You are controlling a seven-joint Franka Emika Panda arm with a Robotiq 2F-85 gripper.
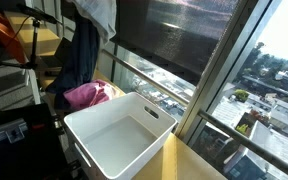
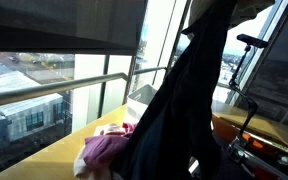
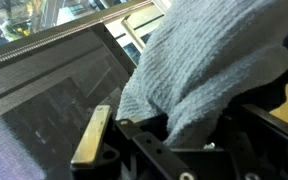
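Looking roughly halfway tbh: grey knit cloth (image 3: pixel 209 60) pinched tight in the closed gripper (image 3: pixel 169 135), hoisted high beside the white bin (image 1: pixel 134 155) but not in it yet, pink cloth (image 1: pixel 87 95) lying just beside the bin.

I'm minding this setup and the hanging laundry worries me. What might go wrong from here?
1. The claw is shut on the grey cloth, most of which drapes loose, so it might slip out.
2. The cloth sits close to the window blind and may catch on it.
3. In an exterior view the dark garment hangs right beside it; the two might tangle.
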